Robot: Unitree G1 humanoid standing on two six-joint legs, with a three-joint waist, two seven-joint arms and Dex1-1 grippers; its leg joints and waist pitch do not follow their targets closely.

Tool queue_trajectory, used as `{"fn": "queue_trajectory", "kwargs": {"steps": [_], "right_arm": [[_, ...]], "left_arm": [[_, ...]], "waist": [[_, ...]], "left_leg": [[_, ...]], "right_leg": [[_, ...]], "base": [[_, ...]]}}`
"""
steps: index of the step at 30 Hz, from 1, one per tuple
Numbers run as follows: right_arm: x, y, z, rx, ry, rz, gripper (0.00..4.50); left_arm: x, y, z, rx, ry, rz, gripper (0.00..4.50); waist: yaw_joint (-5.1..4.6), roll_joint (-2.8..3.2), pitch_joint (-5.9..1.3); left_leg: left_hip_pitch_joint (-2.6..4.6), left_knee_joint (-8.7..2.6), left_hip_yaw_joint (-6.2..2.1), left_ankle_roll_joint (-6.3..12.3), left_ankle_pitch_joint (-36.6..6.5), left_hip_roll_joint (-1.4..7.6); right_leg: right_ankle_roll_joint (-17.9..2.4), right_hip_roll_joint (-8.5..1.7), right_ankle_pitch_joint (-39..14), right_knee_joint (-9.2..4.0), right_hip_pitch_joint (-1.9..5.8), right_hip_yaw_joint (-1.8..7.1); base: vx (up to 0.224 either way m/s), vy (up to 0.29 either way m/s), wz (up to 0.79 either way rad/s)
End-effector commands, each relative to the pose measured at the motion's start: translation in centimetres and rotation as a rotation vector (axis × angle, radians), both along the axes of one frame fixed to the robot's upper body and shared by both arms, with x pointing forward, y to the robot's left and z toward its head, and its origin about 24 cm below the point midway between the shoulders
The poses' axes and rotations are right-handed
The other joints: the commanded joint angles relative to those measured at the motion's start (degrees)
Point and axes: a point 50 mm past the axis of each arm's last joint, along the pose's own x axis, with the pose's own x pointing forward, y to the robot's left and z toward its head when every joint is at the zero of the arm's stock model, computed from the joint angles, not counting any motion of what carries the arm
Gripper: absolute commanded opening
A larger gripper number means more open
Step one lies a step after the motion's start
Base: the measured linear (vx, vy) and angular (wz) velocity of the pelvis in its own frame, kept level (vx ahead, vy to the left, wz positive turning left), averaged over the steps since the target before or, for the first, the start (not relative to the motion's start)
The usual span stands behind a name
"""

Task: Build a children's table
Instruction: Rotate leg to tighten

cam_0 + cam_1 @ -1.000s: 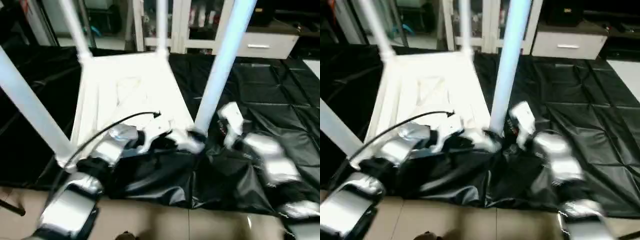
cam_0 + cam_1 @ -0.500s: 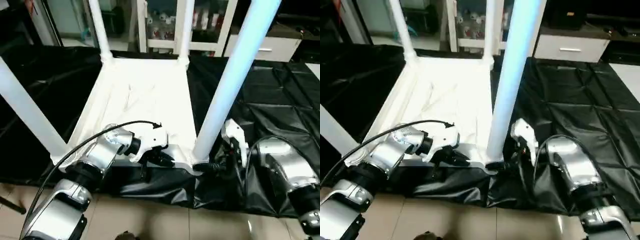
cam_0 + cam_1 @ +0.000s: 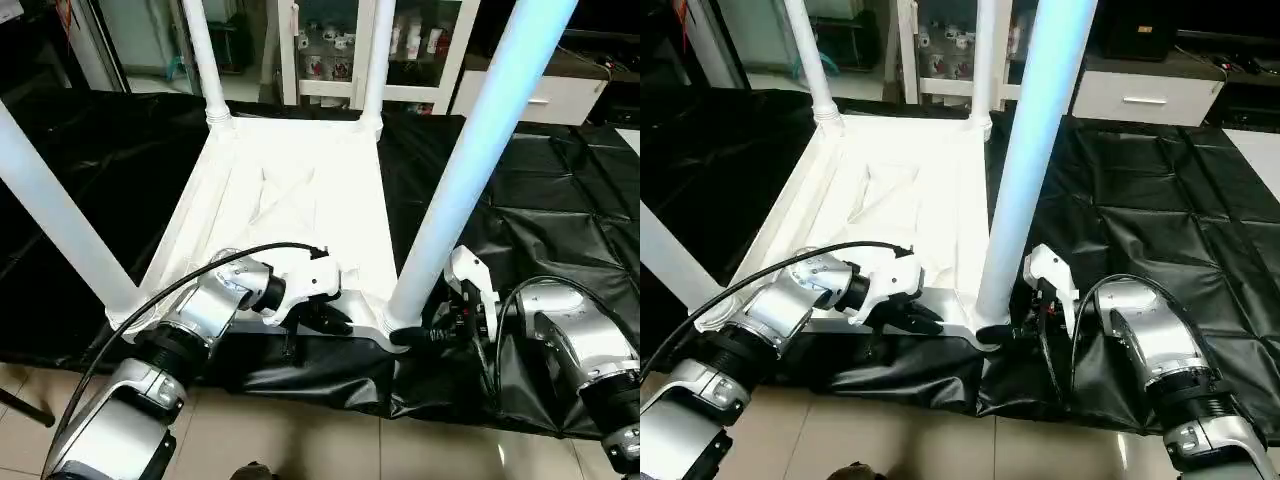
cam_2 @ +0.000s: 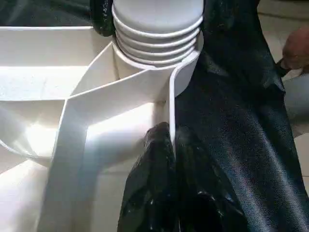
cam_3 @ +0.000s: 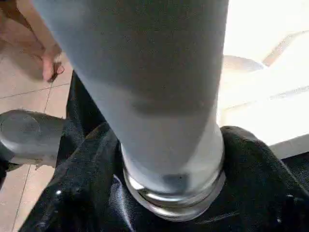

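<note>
The left pincer [image 3: 325, 318] is closed, its black fingers clamped on the near rim of the children's table [image 3: 290, 190] beside the near right corner socket [image 4: 159, 58]. The right pincer [image 3: 440, 333] sits at the base of the near right leg [image 3: 470, 170]; its fingers are apart. The table lies upside down on the black-draped surface [image 3: 540, 190], legs pointing straight up, their tops cut off. A person's foot [image 4: 295, 48] shows on the floor. No writing is readable.
</note>
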Motion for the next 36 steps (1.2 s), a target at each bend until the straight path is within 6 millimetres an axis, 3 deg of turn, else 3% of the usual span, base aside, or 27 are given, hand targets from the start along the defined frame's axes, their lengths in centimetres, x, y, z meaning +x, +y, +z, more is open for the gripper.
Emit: {"fn": "queue_trajectory", "kwargs": {"steps": [1, 6, 7, 8, 9, 10, 12, 14, 15, 16, 18, 22, 23, 25, 26, 28, 29, 32, 33, 36], "right_arm": [[-0.2, 0.3, 0.6, 0.013, -0.018, 0.035, 2.96], [-0.3, 0.7, 0.1, 0.019, -0.017, 0.029, 2.72], [-0.2, 0.8, -0.1, 0.022, -0.022, 0.019, 2.72], [-0.1, 0.9, -0.3, 0.021, -0.036, -0.003, 2.72], [0.6, 1.1, -0.8, 0.021, -0.071, -0.109, 2.71], [1.1, 1.2, -1.1, 0.019, -0.087, -0.181, 2.71], [1.5, 1.2, -1.5, 0.017, -0.089, -0.255, 2.7], [2.1, 1.5, -2.6, 0.032, -0.067, -0.417, 2.69], [2.1, 1.5, -2.6, 0.032, -0.067, -0.417, 2.69], [2.5, 1.8, -3.2, 0.039, -0.059, -0.538, 2.69], [2.8, 2.1, -3.6, 0.034, -0.058, -0.613, 2.69], [3.7, 2.8, -4.2, 0.023, -0.075, -0.815, 2.69], [4.6, 3.6, -4.5, 0.018, -0.082, -0.984, 2.69], [4.8, 4.1, -4.6, 0.016, -0.08, -1.03, 2.69], [5.1, 5.2, -4.9, -0.035, -0.098, -1.122, 2.69], [5.2, 5.7, -5.1, -0.062, -0.106, -1.152, 2.69], [5.3, 6.5, -5.2, -0.081, -0.118, -1.167, 2.69], [5.3, 7.9, -5.1, -0.074, -0.132, -1.153, 2.69], [5.5, 9.0, -4.7, -0.004, -0.135, -1.134, 2.69], [5.9, 9.3, -3.3, 0.106, -0.189, -1.087, 2.69]], "left_arm": [[-0.9, 0.0, -2.0, 0.093, 0.05, -0.015, 0.0], [-0.8, 0.1, -2.0, 0.097, 0.048, -0.004, 0.0], [-0.7, 0.1, -1.9, 0.092, 0.048, 0.004, 0.0], [-0.6, 0.1, -1.9, 0.084, 0.046, 0.016, 0.0], [-0.1, -0.2, -1.8, 0.053, 0.033, 0.076, 0.0], [0.1, -0.5, -1.7, 0.037, 0.028, 0.109, 0.0], [0.4, -0.8, -1.7, 0.021, 0.019, 0.144, 0.0], [1.1, -1.7, -1.7, -0.009, -0.005, 0.235, 0.0], [1.1, -1.7, -1.7, -0.009, -0.005, 0.235, 0.0], [1.7, -2.4, -1.7, -0.022, -0.03, 0.319, 0.0], [2.0, -2.8, -1.7, -0.028, -0.048, 0.364, 0.0], [2.5, -4.1, -1.5, -0.055, -0.072, 0.444, 0.0], [2.8, -5.0, -1.5, -0.038, -0.116, 0.476, 0.0], [3.0, -5.3, -1.5, -0.031, -0.134, 0.499, 0.0], [3.4, -5.5, -1.5, -0.008, -0.175, 0.546, 0.0], [3.6, -5.6, -1.5, 0.001, -0.19, 0.569, 0.0], [3.8, -5.6, -1.4, 0.009, -0.207, 0.592, 0.0], [4.1, -5.6, -1.3, 0.016, -0.232, 0.615, 0.0], [4.3, -5.5, -1.3, 0.012, -0.237, 0.626, 0.0], [4.3, -5.2, -1.3, 0.006, -0.235, 0.613, 0.0]], "waist": [[-0.39, -0.71, -3.83], [-0.36, -0.69, -3.81], [-0.34, -0.37, -3.84], [-0.47, -0.58, -3.78], [-0.57, -0.11, -3.71], [-0.81, -0.28, -3.58], [-1.42, -0.34, -3.28], [-2.33, -0.25, -2.91], [-2.67, -0.28, -2.73], [-2.9, -0.23, -2.75], [-4.01, -0.26, -2.66], [-5.01, -0.19, -2.83], [-5.26, -0.49, -2.88], [-5.76, -0.18, -2.96], [-6.01, -0.03, -3.1], [-6.2, 0.07, -3.04], [-6.3, -0.09, -3.14], [-6.21, -0.15, -3.2], [-6.13, -0.26, -3.26], [-5.79, -0.02, -3.38]], "left_leg": [[1.23, -3.69, 0.12, 4.29, -9.99, 0.93], [1.22, -3.68, 0.19, 4.46, -10.25, 0.92], [1.22, -3.68, 0.14, 4.37, -10.3, 0.92], [1.15, -3.7, 0.18, 4.21, -10.51, 0.87], [1.15, -3.83, 0.12, 3.73, -11.28, 0.86], [1.15, -3.91, 0.22, 3.42, -12.22, 0.81], [1.31, -4.33, 0.13, 1.59, -16.03, 0.61], [1.23, -5.01, -0.35, -0.23, -20.17, 0.4], [1.33, -5.22, -0.54, -0.84, -22.03, 0.32], [1.38, -5.3, -0.65, -1.04, -22.93, 0.31], [1.8, -5.44, -0.82, -1.75, -25.5, 0.13], [1.39, -5.61, -1.06, -1.45, -24.7, -0.02], [1.24, -5.61, -1.07, -1.27, -24.4, -0.07], [1.33, -5.69, -1.24, -1.91, -24.49, -0.18], [1.08, -5.7, -1.23, -1.65, -23.07, -0.16], [1.35, -5.64, -1.11, -1.68, -23.17, -0.15], [1.14, -5.67, -1.12, -1.46, -22.63, -0.2], [1.34, -5.52, -0.91, -0.79, -22.19, -0.27], [1.3, -5.48, -0.72, 0.0, -21.0, -0.16], [1.13, -5.38, -0.65, 1.11, -18.23, -0.02]], "right_leg": [[-16.15, -1.11, -2.2, -2.45, 2.64, 0.23], [-16.13, -1.16, -2.67, -2.51, 2.61, 0.2], [-16.1, -1.15, -2.73, -2.46, 2.6, 0.19], [-15.99, -1.2, -2.91, -2.56, 2.61, 0.21], [-15.79, -1.23, -3.97, -2.65, 2.56, 0.24], [-15.59, -1.22, -5.04, -2.91, 2.42, 0.25], [-14.63, -1.36, -10.75, -3.52, 2.3, 0.3], [-11.77, -1.51, -19.34, -4.28, 2.47, 0.1], [-10.18, -1.55, -23.13, -4.68, 2.38, 0.0], [-9.72, -1.56, -24.24, -4.83, 2.36, -0.03], [-8.4, -1.44, -27.45, -5.5, 1.89, -0.18], [-8.27, -1.31, -25.22, -5.58, 2.09, -0.28], [-8.34, -1.29, -24.61, -5.6, 2.09, -0.27], [-8.36, -1.37, -25.02, -5.56, 1.94, -0.35], [-8.91, -1.25, -21.43, -5.37, 2.22, -0.4], [-9.73, -1.2, -19.8, -5.41, 1.91, -0.41], [-10.1, -1.19, -18.57, -5.24, 2.32, -0.52], [-10.37, -1.35, -18.53, -5.35, 2.17, -0.59], [-10.92, -1.33, -16.16, -5.29, 2.27, -0.6], [-11.96, -1.49, -12.38, -4.93, 2.68, -0.73]], "base": [[0.0, 0.0, 0.0], [0.0, 0.0, 0.0], [0.0, 0.0, 0.0], [0.0, 0.0, 0.0], [0.0, 0.0, 0.0], [0.0, 0.0, 0.0], [0.0, 0.0, 0.0], [0.0, 0.0, 0.0], [0.0, 0.0, 0.0], [0.0, 0.0, 0.0], [0.0, 0.0, 0.0], [0.0, 0.0, 0.0], [0.0, 0.0, 0.0], [0.0, 0.0, 0.0], [0.0, 0.0, 0.0], [0.0, 0.0, 0.0], [0.0, 0.0, 0.0], [0.0, 0.0, 0.0], [0.0, 0.0, 0.0], [0.0, 0.0, 0.0]]}}
